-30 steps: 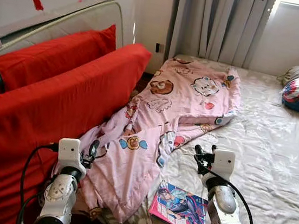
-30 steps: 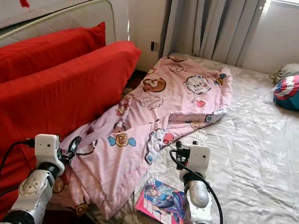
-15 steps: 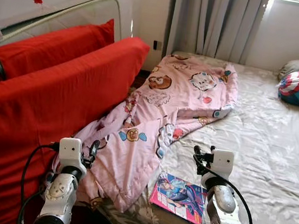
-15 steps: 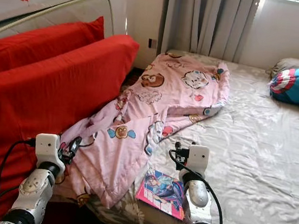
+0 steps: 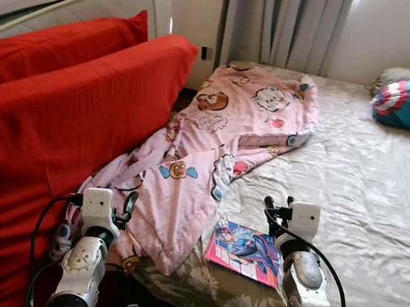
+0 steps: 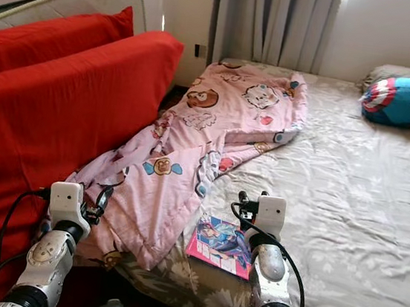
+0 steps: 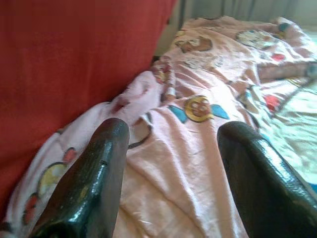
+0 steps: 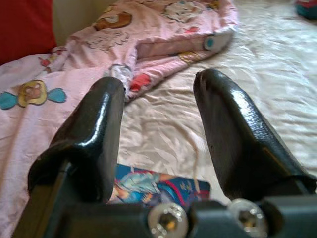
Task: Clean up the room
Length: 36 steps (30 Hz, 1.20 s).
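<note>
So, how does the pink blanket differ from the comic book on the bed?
The pink blanket is large, soft and crumpled; the comic book is small, flat and stiff. The blanket runs along the bed's left side and hangs over its near edge beside the red cushion; the book lies wholly on the sheet near the right gripper. The blanket is pale pink, the book dark blue and magenta. Both bear cartoon pictures.
</note>
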Available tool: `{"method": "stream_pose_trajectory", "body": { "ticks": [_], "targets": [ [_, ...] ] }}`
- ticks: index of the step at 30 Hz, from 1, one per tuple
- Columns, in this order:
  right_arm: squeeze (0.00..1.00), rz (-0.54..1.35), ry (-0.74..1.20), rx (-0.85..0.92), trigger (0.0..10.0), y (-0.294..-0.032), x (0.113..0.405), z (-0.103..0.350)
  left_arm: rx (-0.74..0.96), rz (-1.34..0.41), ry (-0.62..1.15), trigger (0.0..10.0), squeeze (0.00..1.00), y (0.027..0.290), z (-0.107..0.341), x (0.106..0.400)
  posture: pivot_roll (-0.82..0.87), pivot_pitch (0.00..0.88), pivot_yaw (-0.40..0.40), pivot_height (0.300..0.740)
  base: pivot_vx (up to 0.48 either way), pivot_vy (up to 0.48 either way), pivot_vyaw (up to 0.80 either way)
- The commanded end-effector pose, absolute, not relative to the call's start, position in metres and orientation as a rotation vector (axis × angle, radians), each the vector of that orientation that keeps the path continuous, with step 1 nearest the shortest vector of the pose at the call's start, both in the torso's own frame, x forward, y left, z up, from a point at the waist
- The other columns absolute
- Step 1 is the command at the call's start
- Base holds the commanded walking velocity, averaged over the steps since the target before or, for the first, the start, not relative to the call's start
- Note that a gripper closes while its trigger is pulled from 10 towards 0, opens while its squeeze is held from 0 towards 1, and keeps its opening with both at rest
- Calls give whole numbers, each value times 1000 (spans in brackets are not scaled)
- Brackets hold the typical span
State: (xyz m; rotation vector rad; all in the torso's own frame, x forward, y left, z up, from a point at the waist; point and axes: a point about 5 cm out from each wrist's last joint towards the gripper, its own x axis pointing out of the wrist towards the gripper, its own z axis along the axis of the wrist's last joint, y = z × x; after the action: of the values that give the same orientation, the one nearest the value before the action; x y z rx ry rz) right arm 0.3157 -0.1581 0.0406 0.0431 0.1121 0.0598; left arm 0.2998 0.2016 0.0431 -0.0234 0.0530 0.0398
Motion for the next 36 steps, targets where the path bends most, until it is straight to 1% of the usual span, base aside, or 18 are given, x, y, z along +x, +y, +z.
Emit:
{"method": "stream_pose_trajectory", "body": {
  "ticks": [1,6,9,12,20,27,36],
  "targets": [
    [0,67,126,43,10000,-157,316,39,-35,38,49,10000,0,201,46,302,-75,32,42,650,0,0,0],
    [0,70,177,33,10000,-156,315,34,-37,34,58,10000,0,200,44,301,-77,33,42,650,0,0,0],
    [0,72,182,34,10000,-155,314,33,-39,33,60,10000,0,200,43,302,-75,35,42,636,0,0,0],
    [0,74,177,45,10000,-157,313,32,-41,32,62,10000,0,200,43,302,-75,36,43,636,0,0,0],
    [0,63,247,43,10000,-162,306,21,-43,26,61,10000,0,198,44,302,-76,39,43,636,0,0,0],
    [0,69,287,34,10000,-161,305,17,-42,25,61,10000,0,197,44,301,-76,41,44,611,0,0,0],
    [0,56,311,50,10000,-165,301,11,-44,21,72,10000,0,196,41,299,-76,43,45,611,0,0,0]
  ]
}}
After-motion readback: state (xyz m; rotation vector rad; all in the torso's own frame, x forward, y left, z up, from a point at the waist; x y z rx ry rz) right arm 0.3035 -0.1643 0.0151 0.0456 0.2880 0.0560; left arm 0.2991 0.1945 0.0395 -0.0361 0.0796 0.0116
